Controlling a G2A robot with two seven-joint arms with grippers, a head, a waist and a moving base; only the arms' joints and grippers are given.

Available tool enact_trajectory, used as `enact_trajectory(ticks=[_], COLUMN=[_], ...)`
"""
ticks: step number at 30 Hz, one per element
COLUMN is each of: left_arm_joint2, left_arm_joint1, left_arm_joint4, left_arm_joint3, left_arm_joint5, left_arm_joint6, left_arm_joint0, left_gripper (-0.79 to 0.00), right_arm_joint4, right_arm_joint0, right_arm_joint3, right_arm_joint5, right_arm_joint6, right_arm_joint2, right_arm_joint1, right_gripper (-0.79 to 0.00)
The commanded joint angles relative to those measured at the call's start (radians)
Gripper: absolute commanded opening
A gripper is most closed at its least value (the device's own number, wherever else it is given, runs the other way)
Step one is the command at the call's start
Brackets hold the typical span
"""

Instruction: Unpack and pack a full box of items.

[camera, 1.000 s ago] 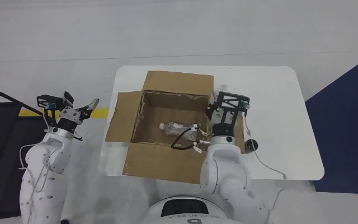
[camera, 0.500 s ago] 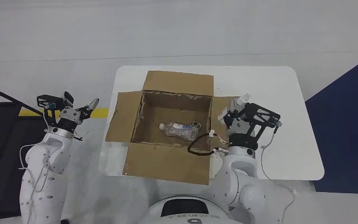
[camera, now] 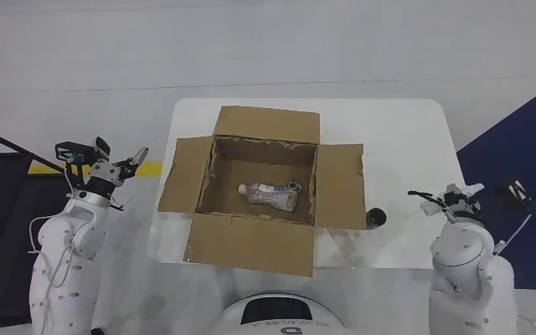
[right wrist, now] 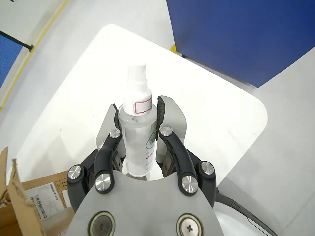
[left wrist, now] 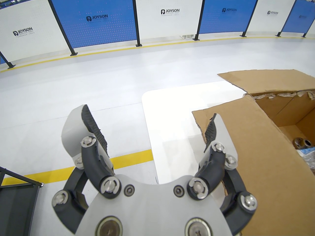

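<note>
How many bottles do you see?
2: a clear plastic bottle lying in the open brown cardboard box, and a clear white-capped spray bottle held in the right claw. Box walls may hide others.

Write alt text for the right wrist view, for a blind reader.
The right claw is shut on a clear spray bottle with a white cap, seen against the white table. A corner of the cardboard box shows nearby, and a blue panel stands past the table.
</note>
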Motion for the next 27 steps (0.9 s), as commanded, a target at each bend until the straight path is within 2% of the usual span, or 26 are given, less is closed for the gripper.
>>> enact_trajectory(ticks=[1, 7, 12, 23, 27], left_arm_joint2=[0.0, 0.0, 0.0, 0.0, 0.0], left_arm_joint1=[0.0, 0.0, 0.0, 0.0, 0.0], left_arm_joint4=[0.0, 0.0, 0.0, 0.0, 0.0], left_arm_joint3=[0.0, 0.0, 0.0, 0.0, 0.0], left_arm_joint5=[0.0, 0.0, 0.0, 0.0, 0.0], left_arm_joint6=[0.0, 0.0, 0.0, 0.0, 0.0], left_arm_joint0=[0.0, 0.0, 0.0, 0.0, 0.0], left_gripper=[0.0, 0.0, 0.0, 0.0, 0.0], right_arm_joint4=[-0.075, -0.208, -0.295, -0.318, -0.319], right_arm_joint0=[0.051, 0.197, 0.267, 0.355, 0.365], right_arm_joint3=[0.052, 0.213, 0.3, 0.416, 0.442], right_arm_joint5=[-0.023, -0.009, -0.019, -0.033, -0.027], right_arm_joint6=[0.084, 0.19, 0.232, 0.284, 0.279], right_arm_joint2=[-0.014, -0.086, -0.165, -0.223, -0.239], right_arm_joint1=[0.007, 0.014, 0.012, 0.004, 0.0], right_gripper=[-0.785, -0.785, -0.785, -0.785, -0.634])
